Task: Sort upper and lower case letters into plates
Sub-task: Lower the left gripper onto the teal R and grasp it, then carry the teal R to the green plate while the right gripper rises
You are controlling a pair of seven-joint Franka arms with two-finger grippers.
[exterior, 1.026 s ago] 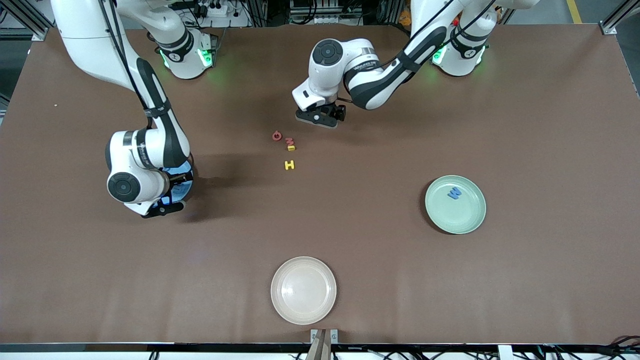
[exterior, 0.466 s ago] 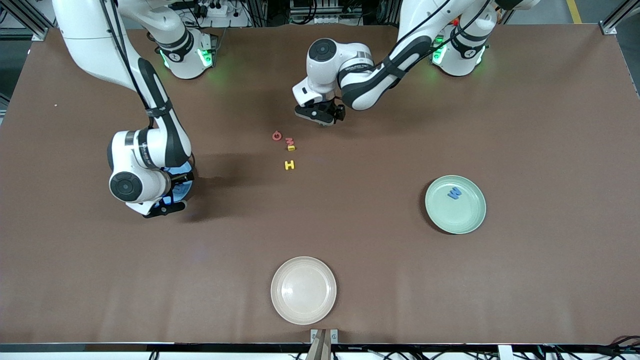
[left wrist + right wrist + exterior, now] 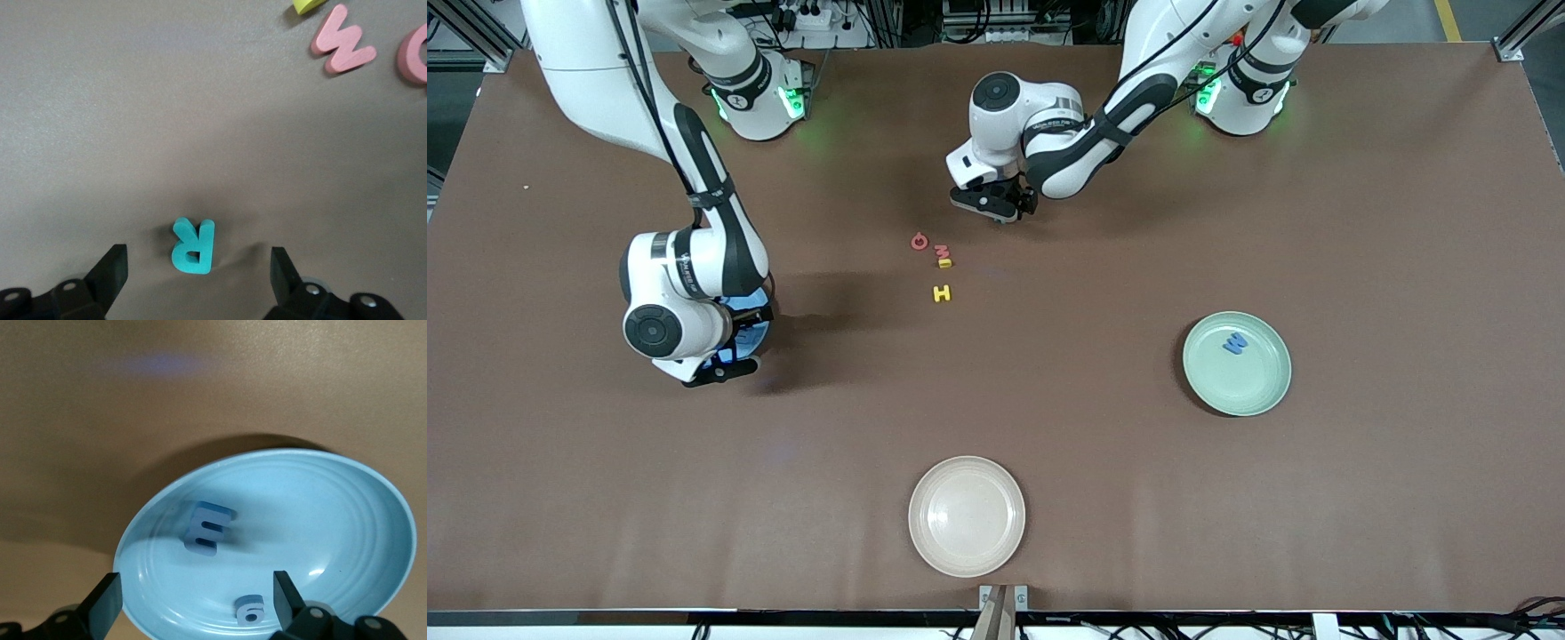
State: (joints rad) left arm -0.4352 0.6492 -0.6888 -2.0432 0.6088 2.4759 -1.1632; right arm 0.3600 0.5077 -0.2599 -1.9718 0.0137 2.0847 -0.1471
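Observation:
My left gripper point(image 3: 994, 204) is open and low over the table, its jaws on either side of a teal R point(image 3: 193, 245) that lies flat; the left wrist view shows the gripper point(image 3: 197, 277) not touching it. A red Q point(image 3: 919, 241), a pink W point(image 3: 942, 252), a small yellow letter point(image 3: 945, 263) and a yellow H point(image 3: 942, 293) lie nearer the front camera. My right gripper point(image 3: 725, 356) is open over the bright blue plate point(image 3: 320, 513), which holds a blue m point(image 3: 208, 529) and a blue g point(image 3: 250, 609). The mint plate point(image 3: 1263, 391) holds a blue W point(image 3: 1235, 342).
A cream plate point(image 3: 967, 516) sits near the table's front edge, mid-table. The right arm's wrist covers most of the blue plate point(image 3: 756, 333) in the front view. The brown table point(image 3: 1405, 267) is bare toward the left arm's end apart from the mint plate.
My left gripper has shifted slightly toward the robots' bases and settled lower around the teal R. The right arm has barely moved. No letter has moved.

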